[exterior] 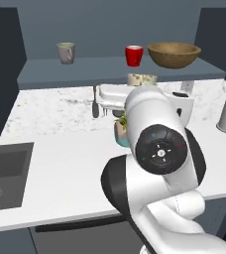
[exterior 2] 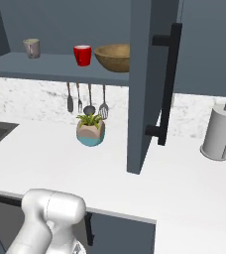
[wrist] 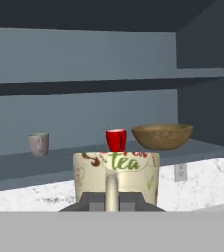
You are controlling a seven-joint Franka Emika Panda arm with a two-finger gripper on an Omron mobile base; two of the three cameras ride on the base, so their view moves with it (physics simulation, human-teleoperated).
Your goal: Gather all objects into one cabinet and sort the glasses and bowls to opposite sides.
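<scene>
My gripper (wrist: 111, 203) is shut on the handle of the cream patterned mug (wrist: 116, 174), which carries the word "tea" and is held up in front of the open cabinet. The same mug (exterior: 142, 79) peeks out above my arm, just below the shelf edge. On the cabinet's lower shelf (exterior: 85, 69) stand the taupe mug (exterior: 65, 52) at the left, the red cup (exterior: 134, 55) and the wide wooden bowl (exterior: 174, 53) at the right. The small teal-and-peach vessel (exterior 2: 90, 131), holding a plant, sits on the counter.
The cabinet door (exterior 2: 143, 84) with its black bar handle (exterior 2: 167, 84) stands open, edge-on, over the counter. Utensils (exterior 2: 87, 99) hang under the shelf. A grey paper-towel cylinder (exterior 2: 220, 131) stands at the right, and a sink (exterior: 6, 173) lies at the left.
</scene>
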